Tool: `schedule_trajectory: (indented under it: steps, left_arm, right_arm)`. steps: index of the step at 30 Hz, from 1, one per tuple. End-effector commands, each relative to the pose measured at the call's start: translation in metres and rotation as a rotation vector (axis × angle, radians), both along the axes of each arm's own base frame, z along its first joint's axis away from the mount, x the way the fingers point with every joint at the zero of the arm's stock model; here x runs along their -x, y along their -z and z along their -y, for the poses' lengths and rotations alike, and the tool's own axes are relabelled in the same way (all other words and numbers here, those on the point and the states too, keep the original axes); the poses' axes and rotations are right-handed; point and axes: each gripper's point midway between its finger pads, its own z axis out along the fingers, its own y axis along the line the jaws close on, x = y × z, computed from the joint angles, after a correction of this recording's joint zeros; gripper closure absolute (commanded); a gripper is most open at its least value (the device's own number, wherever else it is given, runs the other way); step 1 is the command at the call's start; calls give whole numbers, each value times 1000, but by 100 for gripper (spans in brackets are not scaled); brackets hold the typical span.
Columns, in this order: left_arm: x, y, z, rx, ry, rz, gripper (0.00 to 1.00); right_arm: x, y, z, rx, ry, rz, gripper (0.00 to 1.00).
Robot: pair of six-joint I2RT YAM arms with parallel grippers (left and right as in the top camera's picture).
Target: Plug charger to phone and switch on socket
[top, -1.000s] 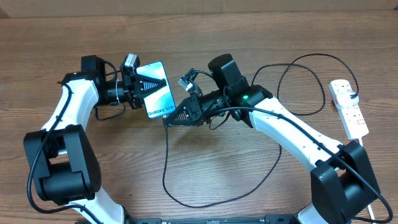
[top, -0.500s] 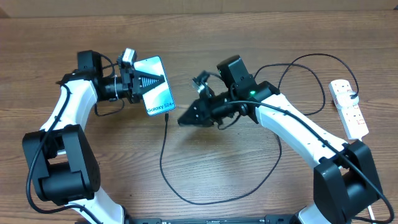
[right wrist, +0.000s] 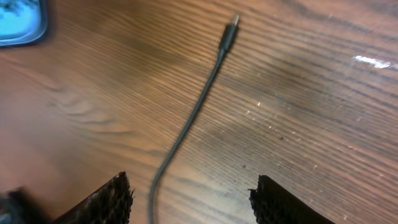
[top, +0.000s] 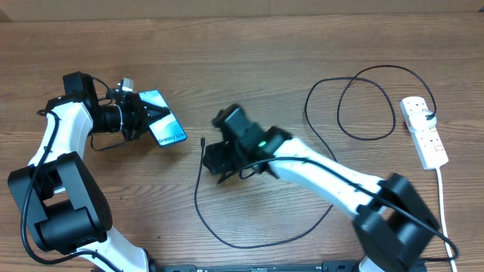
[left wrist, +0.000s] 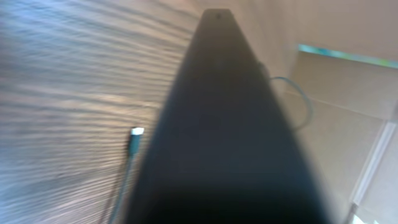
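The phone (top: pixel 164 128), its blue screen lit, is held tilted above the table at the left with my left gripper (top: pixel 146 121) shut on it. In the left wrist view its dark body (left wrist: pixel 224 137) fills the frame and hides the fingers. The charger's plug tip (top: pixel 203 140) lies on the wood, apart from the phone, also seen as the plug tip (left wrist: pixel 135 133) and the plug tip (right wrist: pixel 232 23). My right gripper (top: pixel 217 161) hovers over the charger cable (right wrist: pixel 186 130), open, with the cable running between its fingers (right wrist: pixel 112 199) untouched. The socket (top: pixel 424 133) lies far right.
The black cable runs in a wide loop (top: pixel 249 243) toward the front edge, then coils (top: pixel 363 102) near the socket. A thick white cord (top: pixel 445 204) leaves the socket toward the front right. A phone corner (right wrist: pixel 22 22) shows in the right wrist view.
My right gripper has opened near the plug, which lies on the table. The left arm has carried the phone leftward, away from the plug. The right arm has moved down.
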Motion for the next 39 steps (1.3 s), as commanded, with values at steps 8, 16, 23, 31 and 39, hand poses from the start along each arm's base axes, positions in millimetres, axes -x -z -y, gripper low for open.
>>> schedule_trajectory:
  steps: [8,16,23,31,39]
  left_arm:
    - [9,14,-22,-158,-34,-74,96]
    - [9,14,-22,-158,-34,-74,96]
    - [9,14,-22,-159,-34,-74,96]
    - [8,14,-22,-159,-34,-71,96]
    - [8,14,-22,-160,-32,-68,96]
  right_arm:
    - [1,80,-33,156,11,145,40]
    - [-29,60,59,431,90,-47,96]
    - [-52,56,152,498,68,-223,96]
    - [-62,55,132,326,239,-290,74]
    - [-63,59,106,296,326,-270,66]
